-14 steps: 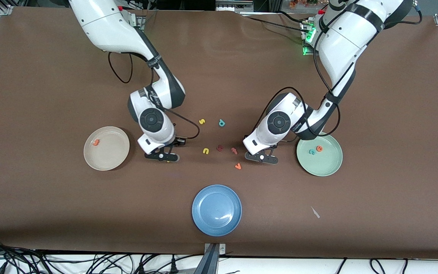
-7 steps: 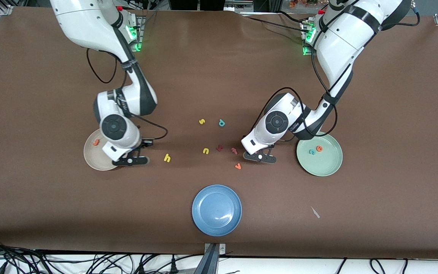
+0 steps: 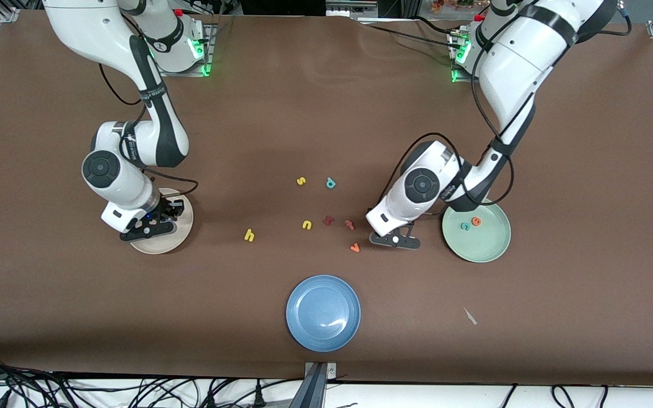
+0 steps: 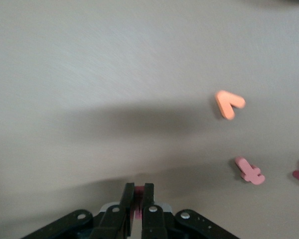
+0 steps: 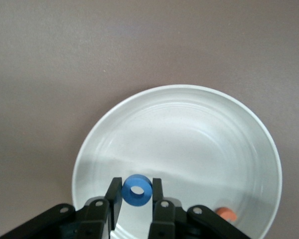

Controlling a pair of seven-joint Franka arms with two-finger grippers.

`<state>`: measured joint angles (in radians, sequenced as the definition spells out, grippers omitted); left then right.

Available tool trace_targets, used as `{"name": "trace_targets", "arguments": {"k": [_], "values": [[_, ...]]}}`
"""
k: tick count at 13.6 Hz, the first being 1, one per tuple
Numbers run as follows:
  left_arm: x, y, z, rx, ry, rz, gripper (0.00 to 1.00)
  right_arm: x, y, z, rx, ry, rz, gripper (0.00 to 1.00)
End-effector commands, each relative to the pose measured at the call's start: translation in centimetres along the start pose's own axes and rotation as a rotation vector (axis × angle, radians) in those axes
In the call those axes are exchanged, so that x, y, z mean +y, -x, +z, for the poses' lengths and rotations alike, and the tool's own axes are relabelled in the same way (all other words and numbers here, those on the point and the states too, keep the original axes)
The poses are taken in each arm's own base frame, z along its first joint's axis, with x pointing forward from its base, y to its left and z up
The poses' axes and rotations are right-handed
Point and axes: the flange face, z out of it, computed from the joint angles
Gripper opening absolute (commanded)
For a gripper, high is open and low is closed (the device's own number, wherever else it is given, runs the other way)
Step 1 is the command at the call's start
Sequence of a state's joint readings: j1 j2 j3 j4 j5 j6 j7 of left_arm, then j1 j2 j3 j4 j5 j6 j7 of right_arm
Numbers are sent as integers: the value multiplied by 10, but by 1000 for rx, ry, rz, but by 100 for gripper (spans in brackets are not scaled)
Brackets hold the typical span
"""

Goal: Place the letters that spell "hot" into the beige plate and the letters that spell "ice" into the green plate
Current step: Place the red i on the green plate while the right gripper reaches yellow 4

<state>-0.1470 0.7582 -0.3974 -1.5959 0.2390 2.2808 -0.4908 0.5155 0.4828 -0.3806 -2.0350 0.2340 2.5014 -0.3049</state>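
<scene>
**Front view.** The blue plate (image 3: 323, 313) serves as the landmark. The beige plate (image 3: 186, 220) lies farther from the camera than the blue plate, toward the right arm's end of the table. The green plate (image 3: 485, 255) lies likewise toward the left arm's end. The right gripper (image 3: 146, 231) hangs over the beige plate. The left gripper (image 3: 394, 240) is down at the table, farther from the camera than the blue plate and on its green-plate side. The teal "c" (image 3: 465, 226) and orange "e" (image 3: 476, 221) lie in the green plate. The yellow "h" (image 3: 249, 234) lies loose on the table, farther from the camera than the blue plate.

**Left wrist view.** The left gripper (image 4: 137, 191) is clenched on a small dark red piece (image 4: 137, 198), judged to be the "i".

**Right wrist view.** The right gripper (image 5: 136, 191) grasps the blue "o" (image 5: 136, 185) above the beige plate (image 5: 189, 129). An orange letter (image 5: 225, 214), probably the "t", lies in that plate.

**Progress.** Three letters are placed and two are in grip. The "h" is untouched.
</scene>
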Motion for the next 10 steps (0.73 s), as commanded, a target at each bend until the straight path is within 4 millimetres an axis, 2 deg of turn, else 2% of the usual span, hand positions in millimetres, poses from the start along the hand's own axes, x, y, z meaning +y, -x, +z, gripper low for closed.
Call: {"name": "trace_targets", "arguments": {"k": [1, 2, 3, 5, 6, 8, 9, 10], "values": [[-51, -9, -55, -1, -72, 70, 0, 9, 7, -8, 49, -63, -30, 100], [-74, -13, -72, -10, -77, 111, 0, 3, 3, -12, 44, -80, -17, 100], [-95, -15, -80, -25, -83, 138, 0, 0, 1, -14, 26, -90, 5, 100], [-134, -18, -85, -65, -92, 196, 0, -9, -6, -18, 24, -96, 33, 100], [-148, -18, -88, -74, -94, 226, 0, -20, -12, -20, 30, -96, 61, 100], [-164, -18, -92, -89, -106, 257, 0, -52, -20, -9, 13, -88, 136, 100], [-171, -19, -89, -95, -105, 261, 0, -78, -28, -11, 20, -91, 126, 100], [-177, -16, -82, -110, -106, 263, 0, -93, -31, -16, 23, -97, 147, 100]]}}
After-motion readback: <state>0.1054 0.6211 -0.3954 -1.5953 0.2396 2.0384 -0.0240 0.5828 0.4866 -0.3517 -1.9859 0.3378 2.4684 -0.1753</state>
